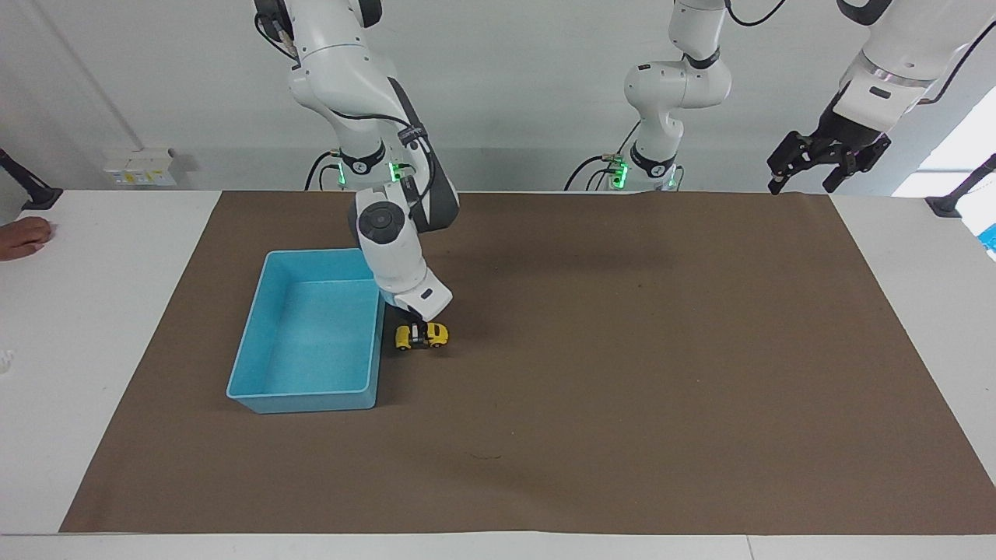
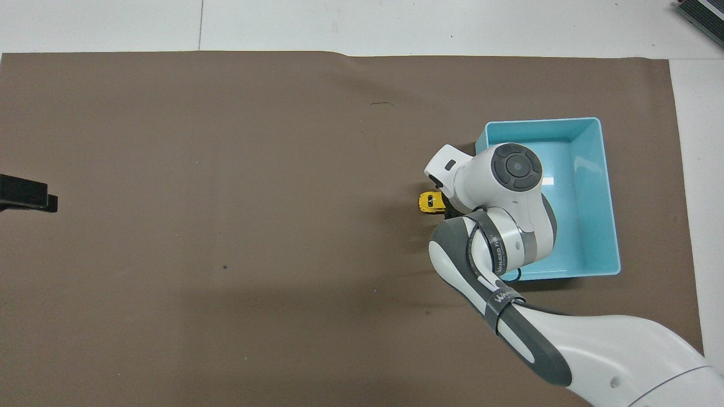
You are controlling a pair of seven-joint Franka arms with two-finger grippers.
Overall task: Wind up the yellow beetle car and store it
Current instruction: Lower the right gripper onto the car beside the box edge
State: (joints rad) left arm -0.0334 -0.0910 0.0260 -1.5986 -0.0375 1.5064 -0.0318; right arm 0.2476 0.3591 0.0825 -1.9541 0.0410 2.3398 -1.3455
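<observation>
We start to grip the yellow beetle car [image 1: 421,335] beside the blue tray [image 1: 257,393].
Right end effector [image 1: 419,335] closing on it; next, we judge, drag it backward to wind.

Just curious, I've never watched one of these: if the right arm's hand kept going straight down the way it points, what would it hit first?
The right hand is closing on the yellow beetle car, so it would probably just press the car into the brown mat.
</observation>
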